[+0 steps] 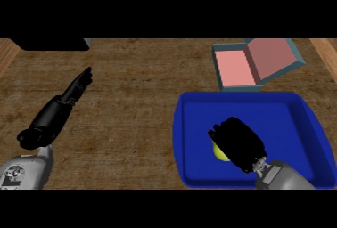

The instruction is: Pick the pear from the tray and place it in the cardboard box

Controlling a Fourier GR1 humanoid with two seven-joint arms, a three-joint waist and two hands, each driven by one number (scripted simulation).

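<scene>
- While the right hand (237, 141) hangs over the middle of the blue tray (299, 111), the pear (220, 153) sits directly beneath it, only a yellow-green sliver showing at the hand's left edge, low against the palm side.
- Because so little of the fruit shows, its long axis cannot be read; most of it is hidden under the black hand.
- That hand's fingers look curled down around the pear, so I judge it as closing on the fruit or already clasping it, though whether it is lifted off the tray floor cannot be told.
- By a wide margin the right hand is the nearer one: the left hand (77, 87) rests well apart, far to the left over bare counter (132, 116), fingers straight and together, pointing away from the robot.
- Ahead of the right hand and slightly to its right stands the cardboard box (240, 67), just past the tray's far rim, its flap open and its pink inside exposed.
- From this layout the coming move is likely a lift, then a carry forward over the far rim into the box.
</scene>
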